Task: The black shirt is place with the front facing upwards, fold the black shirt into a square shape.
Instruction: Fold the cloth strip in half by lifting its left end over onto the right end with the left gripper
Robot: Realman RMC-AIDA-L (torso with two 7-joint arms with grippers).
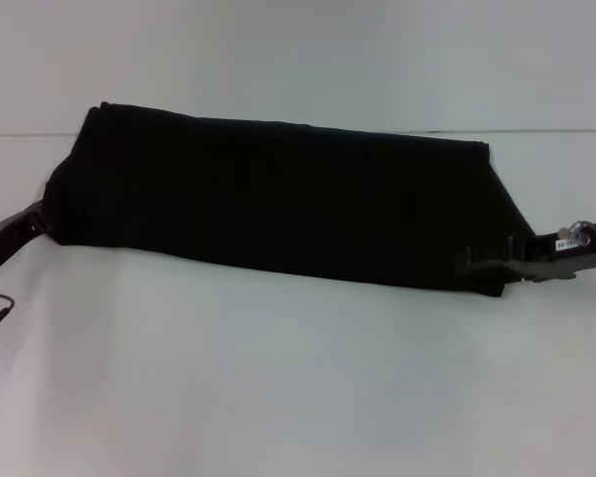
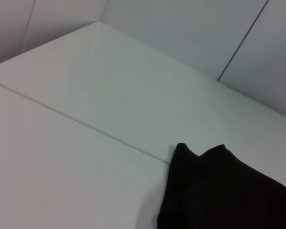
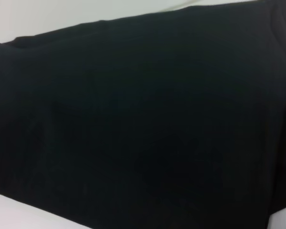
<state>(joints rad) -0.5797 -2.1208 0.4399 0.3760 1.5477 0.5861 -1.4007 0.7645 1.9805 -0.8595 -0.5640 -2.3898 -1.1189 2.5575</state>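
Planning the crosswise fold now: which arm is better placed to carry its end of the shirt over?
Probably neither: the left hand and right hand each sit at one end of the black shirt, a long band on the white table.

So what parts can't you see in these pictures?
- Left gripper: in the head view its fingertips vanish at the black shirt's left end, so open or shut is unclear.
- Right gripper: black against the shirt's right end in the head view, fingers not distinguishable.
- Shirt's lettering and label: none shows in any view.
- Right wrist view: cloth fills nearly everything, hiding the white table.
- Left wrist view: shirt cut off by the edge.
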